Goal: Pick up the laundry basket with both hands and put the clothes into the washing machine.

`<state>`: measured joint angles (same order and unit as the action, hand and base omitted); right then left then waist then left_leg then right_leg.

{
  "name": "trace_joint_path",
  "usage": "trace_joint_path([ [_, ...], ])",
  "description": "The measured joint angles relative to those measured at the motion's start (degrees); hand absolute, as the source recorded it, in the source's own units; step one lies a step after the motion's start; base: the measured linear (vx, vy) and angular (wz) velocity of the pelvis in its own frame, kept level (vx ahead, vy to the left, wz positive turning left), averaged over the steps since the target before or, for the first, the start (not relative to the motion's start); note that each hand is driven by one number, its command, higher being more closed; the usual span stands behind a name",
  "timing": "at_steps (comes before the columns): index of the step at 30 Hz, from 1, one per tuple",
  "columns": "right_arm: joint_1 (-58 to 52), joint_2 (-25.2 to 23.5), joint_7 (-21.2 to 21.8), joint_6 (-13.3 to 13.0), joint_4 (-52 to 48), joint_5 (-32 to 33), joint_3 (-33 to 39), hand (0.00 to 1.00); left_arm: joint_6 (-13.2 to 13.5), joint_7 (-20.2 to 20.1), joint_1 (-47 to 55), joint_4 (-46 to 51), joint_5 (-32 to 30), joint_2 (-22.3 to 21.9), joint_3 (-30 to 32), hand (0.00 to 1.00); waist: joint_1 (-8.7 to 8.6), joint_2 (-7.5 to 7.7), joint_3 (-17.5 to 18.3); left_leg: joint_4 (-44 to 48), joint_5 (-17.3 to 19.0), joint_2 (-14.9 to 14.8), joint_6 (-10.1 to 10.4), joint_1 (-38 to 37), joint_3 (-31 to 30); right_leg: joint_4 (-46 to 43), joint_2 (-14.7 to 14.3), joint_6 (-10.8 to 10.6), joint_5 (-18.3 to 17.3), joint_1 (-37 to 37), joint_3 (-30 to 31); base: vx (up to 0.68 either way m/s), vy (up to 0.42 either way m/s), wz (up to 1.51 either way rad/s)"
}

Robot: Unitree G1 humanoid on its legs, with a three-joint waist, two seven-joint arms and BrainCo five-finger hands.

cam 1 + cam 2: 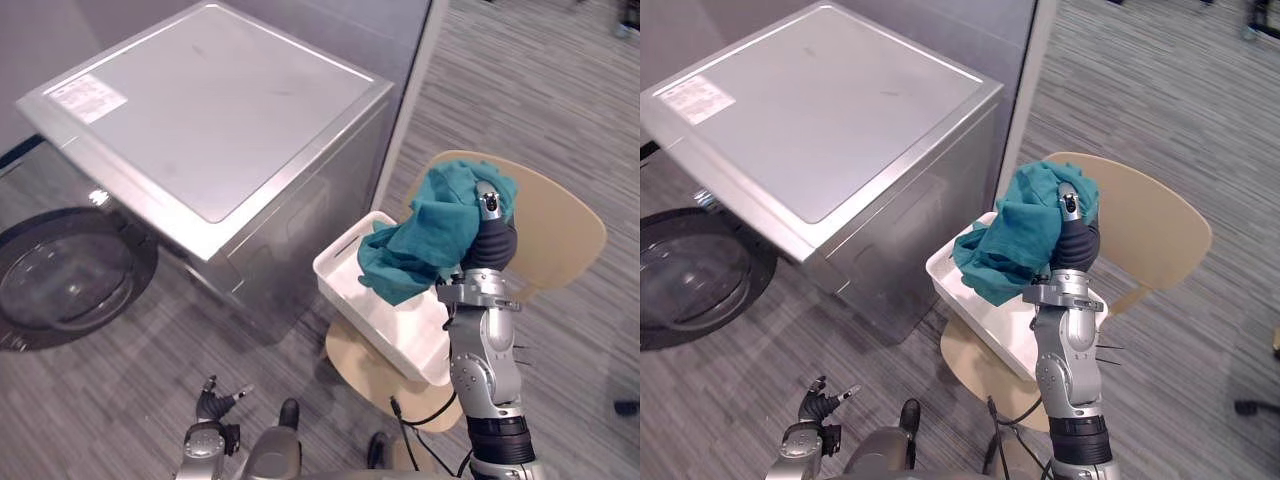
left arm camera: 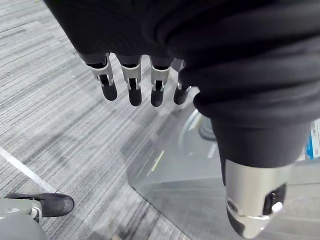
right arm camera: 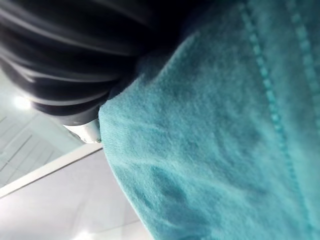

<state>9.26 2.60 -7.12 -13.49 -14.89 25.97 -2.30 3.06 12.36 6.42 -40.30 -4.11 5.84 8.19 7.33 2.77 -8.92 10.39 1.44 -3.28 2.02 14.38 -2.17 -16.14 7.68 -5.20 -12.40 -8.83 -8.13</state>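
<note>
Because the white rectangular plastic laundry basket sits on the pale wooden chair beside the silver washing machine, the right hand clutches the crumpled teal cloth above it, probably for transfer, while the left hand hangs slack-fingered.

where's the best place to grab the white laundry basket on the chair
Probably the laundry basket by its short ends. The slot handle cut in the end wall facing the washing machine suits the left hand, coming from the left. The right hand could take the near end after letting go of the teal cloth.
</note>
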Motion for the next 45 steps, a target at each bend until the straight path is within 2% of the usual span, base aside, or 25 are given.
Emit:
trace_joint_path([
  [1, 0.38, 0.43, -0.25, 0.0, 0.04, -0.92, -0.59, 1.0, 0.02, 0.3, 0.18, 0.71, 0.37, -2.21, 0.43, 0.0, 0.02, -2.37, -0.07, 0.52, -1.07, -1.0, 1.47, 2.27, -2.27, 3.15, -2.01, 1.13, 1.96, 0.71, -2.38, -0.15, -0.164, 0.59],
  [2, 0.11, 0.95, -0.33, 0.0, 0.19, -1.26, -0.55, 1.0, 0.0, 0.3, 0.5, 1.02, 0.83, -3.21, 0.39, 0.0, -0.2, -3.16, -0.11, 0.13, -1.56, -1.8, 2.13, 2.59, -3.56, 3.65, -2.68, 1.52, 2.22, 1.08, -3.42, -0.17, -0.173, 0.68],
  [3, -0.29, 1.26, -0.61, 0.02, 0.48, -1.98, -0.48, 1.0, 0.0, 0.31, 1.37, 1.96, 1.38, -4.3, 0.09, 0.0, -0.35, -3.71, -0.13, -0.66, -2.7, -2.2, 3.07, 2.61, -5.07, 3.34, -3.45, 1.77, 2.15, 1.27, -5.23, -0.17, -0.206, 0.81],
  [4, -0.75, 1.94, -0.88, 0.06, 0.47, -2.94, -0.26, 1.0, -0.04, 0.33, 2.15, 3.43, 1.98, -5.26, -0.75, 0.0, -0.42, -3.83, -0.18, -1.83, -5.8, -2.33, 3.72, 2.73, -5.13, 2.05, -3.78, 2.77, 1.56, 1.43, -7.6, -0.17, -0.211, 0.83],
  [5, -0.74, 2.36, -1.17, 0.11, 0.47, -4.01, 0.01, 1.0, -0.02, 0.32, 2.53, 4.49, 2.32, -5.33, -1.57, 0.0, -0.45, -3.86, -0.2, -2.6, -7.51, -2.23, 3.7, 2.79, -4.44, 1.61, -3.68, 3.13, 1.37, 1.44, -8.53, -0.17, -0.176, 0.94],
  [6, -0.72, 2.79, -1.58, 0.19, 0.45, -5.2, 0.67, 1.0, 0.02, 0.31, 3.03, 6.69, 2.4, -5.39, -2.51, 0.0, -0.54, -3.81, -0.17, -4.92, -11.3, -1.85, 3.5, 2.7, -3.25, 1.34, -3.42, 3.82, 1.17, 1.48, -10.27, -0.15, -0.119, 0.95],
  [7, -0.73, 2.92, -1.63, 0.25, 0.35, -6.15, 1.56, 1.0, 0.22, 0.28, 3.39, 9.39, 2.38, -5.31, -3.28, 0.0, -0.8, -3.74, -0.14, -9.33, -17.36, -1.19, 3.82, 2.26, -2.54, 1.64, -2.53, 4.65, 1.48, 1.42, -12.21, -0.22, -0.098, 1.21],
  [8, -0.6, 2.9, -1.63, 0.42, 0.3, -6.41, 2.34, 1.0, 0.87, 0.22, 3.64, 12.0, 2.36, -5.33, -3.55, 0.0, -1.25, -3.55, -0.26, -12.22, -21.24, -0.56, 3.78, 1.84, -0.75, 2.3, -1.37, 5.94, 1.99, 1.12, -14.82, -0.28, -0.14, 1.13],
  [9, -0.66, 3.02, -1.6, 0.67, 0.25, -6.47, 2.75, 1.0, 1.19, 0.23, 4.19, 14.17, 2.33, -5.0, -3.58, 0.0, -1.46, -3.44, -0.21, -4.69, -13.93, -0.45, 0.73, 2.86, 3.43, 2.29, -0.47, 6.68, 2.51, 0.56, -16.5, -0.24, -0.113, 0.87],
  [10, -0.67, 3.09, -1.58, 0.68, 0.25, -6.52, 2.75, 1.0, 1.34, 0.21, 4.61, 14.91, 2.34, -4.86, -3.56, 0.0, -1.9, -3.42, -0.23, -0.7, -10.46, -0.39, -0.87, 2.87, 5.07, 2.39, 0.13, 6.78, 2.78, 0.54, -17.2, -0.23, -0.154, 0.71],
  [11, -0.74, 3.13, -1.56, 0.75, 0.24, -6.63, 3.08, 1.0, 1.47, 0.13, 5.32, 16.07, 2.36, -4.78, -3.57, 0.0, -2.64, -3.57, -0.13, 4.2, -4.91, -0.58, -0.74, 1.26, 7.48, 3.14, 0.95, 7.01, 3.71, 0.81, -18.51, -0.15, -0.058, 0.65],
  [12, -0.73, 3.3, -1.53, 0.78, 0.24, -7.04, 3.29, 1.0, 1.56, 0.11, 6.05, 17.85, 2.36, -4.85, -3.72, 0.0, -3.29, -3.74, -0.02, 4.33, -2.22, -0.9, 0.33, -1.88, 8.58, 4.72, 1.04, 7.0, 5.01, 1.21, -19.32, -0.18, -0.048, 0.58],
  [13, -0.8, 3.39, -1.47, 0.78, 0.16, -7.18, 3.46, 1.0, 1.71, 0.11, 6.35, 19.02, 2.36, -4.89, -4.02, 0.0, -3.53, -4.01, 0.17, 3.09, -1.83, -0.88, 0.49, -3.84, 8.92, 5.57, 0.92, 6.83, 5.6, 1.33, -19.86, -0.1, 0.029, 0.5],
  [15, -1.35, 4.8, -0.34, 0.76, 0.05, -6.96, 4.67, 1.0, 2.39, -0.49, 5.99, 23.45, 2.36, -5.4, -7.1, 0.0, -3.76, -6.96, 1.96, -9.28, -2.28, -2.73, 1.6, -11.62, 8.89, 8.53, -1.79, 6.14, 7.92, 1.33, -22.09, -0.07, 0.099, 0.48],
  [17, -1.52, 4.61, 0.76, 1.07, 0.32, -6.2, 4.19, 1.0, 2.69, -1.21, 4.93, 26.55, 2.32, -5.51, -8.8, 0.0, -3.67, -7.72, 2.48, -12.76, -1.75, -3.85, 2.68, -13.28, 8.82, 8.68, -2.88, 6.01, 8.66, 1.33, -23.56, -0.1, 0.155, 0.32],
  [18, -1.87, 4.08, 2.58, 1.24, 0.33, -5.9, 2.03, 1.0, 3.14, -1.19, 4.09, 30.07, 2.2, -5.45, -10.27, 0.0, -3.41, -7.22, 2.58, -12.55, -0.81, -4.32, 3.92, -13.24, 8.64, 8.65, -2.95, 5.79, 9.29, 1.5, -24.01, -0.1, 0.13, 0.19],
  [20, -2.13, 3.59, 4.81, 1.55, 0.36, -5.4, -1.59, 1.0, 3.8, -1.28, 4.03, 33.71, 1.93, -5.12, -11.6, 0.0, -3.48, -6.46, 2.96, -12.38, -0.82, -3.65, 3.91, -13.25, 8.58, 9.14, -2.43, 5.43, 10.27, 1.81, -23.86, -0.1, 0.108, 0.06],
  [25, -2.22, 3.41, 12.27, 2.85, 1.21, -1.6, -16.21, 1.0, 6.39, -2.25, 1.63, 39.85, -1.21, -3.11, -17.58, 0.0, -3.38, -5.77, 3.92, -12.1, -0.88, -2.47, 3.15, -14.06, 8.71, 12.31, -2.6, 4.89, 12.9, 3.67, -22.62, -0.08, 0.081, -0.01],
  [29, -2.15, 3.43, 14.73, 4.19, 3.96, 2.86, -23.41, 1.0, 6.34, -2.13, -2.59, 39.81, -3.57, -2.53, -22.43, 0.0, -3.47, -5.49, 4.35, -12.08, -1.08, -2.62, 2.88, -14.0, 8.72, 12.6, -3.04, 5.14, 13.2, 3.66, -22.33, -0.04, -0.003, -0.05],
  [30, -2.11, 3.41, 15.45, 5.01, 4.48, 4.39, -25.45, 1.0, 6.34, -2.01, -4.27, 39.77, -4.6, -2.27, -24.07, 1.0, -3.5, -5.49, 4.67, -12.1, -1.13, -2.6, 2.86, -13.95, 8.73, 12.87, -3.39, 5.34, 13.33, 3.66, -22.3, 0.0, -0.016, -0.04],
  [33, -1.21, 3.41, 16.31, 5.34, 4.6, 7.93, -29.66, 1.0, 6.35, -0.95, -7.16, 39.31, -5.8, -2.16, -25.64, 1.0, -3.58, -5.55, 5.47, -12.19, -1.37, -3.03, 2.89, -13.65, 8.76, 14.05, -4.3, 6.1, 13.9, 3.67, -22.27, 0.04, -0.024, -0.04],
  [40, -0.03, 3.44, 16.57, 5.34, 4.59, 10.01, -30.34, 1.0, 6.38, 0.39, -8.2, 38.49, -6.78, -1.74, -25.54, 1.0, -3.59, -5.37, 6.12, -12.41, -1.42, -3.81, 2.96, -14.12, 8.74, 17.98, -5.78, 6.72, 15.48, 5.68, -21.98, 0.03, -0.012, -0.02],
  [41, -0.06, 3.49, 16.57, 5.34, 4.6, 9.99, -30.41, 0.0, 6.46, 0.39, -7.69, 38.5, -6.72, -1.66, -25.25, 1.0, -3.45, -5.37, 6.12, -12.33, -1.46, -3.82, 3.03, -13.18, 8.74, 18.96, -6.02, 6.88, 16.08, 5.61, -22.01, -0.05, 0.021, -0.01],
  [44, -0.68, 3.71, 16.47, 5.08, 4.62, 9.8, -29.4, 0.0, 6.52, 0.44, -6.79, 38.37, -6.42, -2.39, -23.47, 1.0, -3.63, -5.12, 5.95, -9.81, -1.37, -3.68, 3.06, -10.0, 8.65, 20.04, -5.63, 6.85, 16.65, 5.23, -24.11, -0.04, 0.036, 0.31],
  [45, -0.89, 4.01, 16.27, 4.98, 4.62, 9.35, -28.32, 0.0, 6.68, 0.58, -6.8, 38.37, -5.64, -2.71, -23.18, 1.0, -3.62, -4.97, 5.84, -8.34, -1.45, -3.64, 2.87, -8.29, 10.59, 20.02, -5.12, 6.82, 16.62, 5.13, -25.97, -0.07, 0.055, 0.95],
])
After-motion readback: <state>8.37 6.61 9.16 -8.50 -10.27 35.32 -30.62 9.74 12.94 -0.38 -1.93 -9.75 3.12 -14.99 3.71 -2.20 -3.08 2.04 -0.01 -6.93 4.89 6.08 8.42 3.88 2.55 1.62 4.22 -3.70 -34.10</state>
